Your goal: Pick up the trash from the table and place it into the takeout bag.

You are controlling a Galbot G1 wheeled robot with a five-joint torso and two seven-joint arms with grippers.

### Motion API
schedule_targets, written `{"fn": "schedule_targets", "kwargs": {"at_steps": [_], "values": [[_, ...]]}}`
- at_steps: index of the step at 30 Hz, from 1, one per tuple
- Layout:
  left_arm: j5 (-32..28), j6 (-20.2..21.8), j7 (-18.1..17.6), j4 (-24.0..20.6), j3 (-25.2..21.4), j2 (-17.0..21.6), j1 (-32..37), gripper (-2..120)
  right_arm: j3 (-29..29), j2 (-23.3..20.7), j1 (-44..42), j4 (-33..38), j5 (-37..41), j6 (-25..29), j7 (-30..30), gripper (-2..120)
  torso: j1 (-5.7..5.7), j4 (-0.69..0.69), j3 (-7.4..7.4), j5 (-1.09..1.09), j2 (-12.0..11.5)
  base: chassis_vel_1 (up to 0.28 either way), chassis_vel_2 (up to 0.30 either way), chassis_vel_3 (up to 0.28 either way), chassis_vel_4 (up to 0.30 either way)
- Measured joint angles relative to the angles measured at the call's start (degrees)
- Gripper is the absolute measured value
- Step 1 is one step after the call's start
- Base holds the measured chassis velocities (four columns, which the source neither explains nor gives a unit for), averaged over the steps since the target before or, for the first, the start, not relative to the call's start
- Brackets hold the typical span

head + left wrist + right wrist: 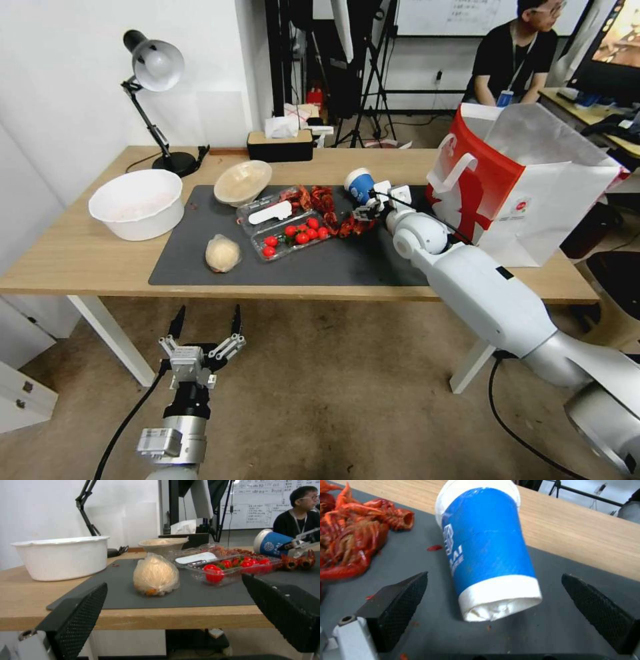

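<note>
A long light-wood table [80, 257] with white legs stands against a white wall, a dark grey rectangular mat [347, 263] covering its middle. On the mat's far right corner the blue paper cup [361, 183] lies on its side, its dented white base facing the right gripper [493, 597]. That gripper reaches in low from the front, its 2 black textured fingers [400, 597] spread wide on either side of the cup and touching nothing; the placing looks chosen so the jaws can close across the cup's body. Just beside the cup lies a heap of red crayfish shells [327, 210]. The large stiff white-and-red paper takeout bag [520, 187] stands open at the table's right end, near the cup, likely for a short carry. The plastic-wrapped pale round lump [223, 253] sits near the mat's front edge, the shallow beige bowl [243, 182] at its far edge. The left gripper [205, 323] is held level in front of the table's front edge, fingers apart and empty.
</note>
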Motion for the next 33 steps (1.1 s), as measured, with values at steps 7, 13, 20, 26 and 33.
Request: {"fn": "schedule_targets", "kwargs": {"at_steps": [7, 13, 20, 26, 33], "values": [[-0.19, -0.04, 0.0, 0.33, 0.08, 0.15, -0.37, 100, -1.22, -0.2, 1.56, -1.55, 0.11, -0.29, -1.07, 100, 0.0, 0.0, 0.0, 0.0, 0.0, 0.0, 0.0, 0.0, 0.0], [-0.36, -0.07, 0.0, 0.34, 0.08, 0.33, -0.42, 100, -1.46, 0.28, 2.18, -3.24, 1.1, 0.45, -2.73, 100, 0.0, 0.0, 0.0, 0.0, 0.0, 0.0, 0.0, 0.0, 0.0], [-0.56, -0.08, -0.01, 0.14, 0.02, 0.64, -0.3, 100, -2.01, 1.01, 3.33, -6.8, 1.27, 3.56, -6.25, 96, 0.0, 0.0, 0.0, 0.0, 0.0, 0.0, 0.0, 0.0, 0.0], [-0.57, -0.08, -0.01, 0.16, 0.14, 0.62, -0.35, 100, -2.3, 1.39, 3.84, -9.17, 1.04, 6.44, -8.19, 80, 0.0, 0.01, 0.0, 0.0, 0.0, 0.0, 0.0, 0.0, 0.0], [-0.45, -0.08, 0.0, 0.36, 0.4, 0.55, -0.46, 100, -2.36, 1.25, 3.94, -10.05, 0.75, 7.42, -8.49, 61, 0.0, 0.0, 0.0, 0.0, 0.0, 0.0, 0.0, 0.0, 0.0]]}}
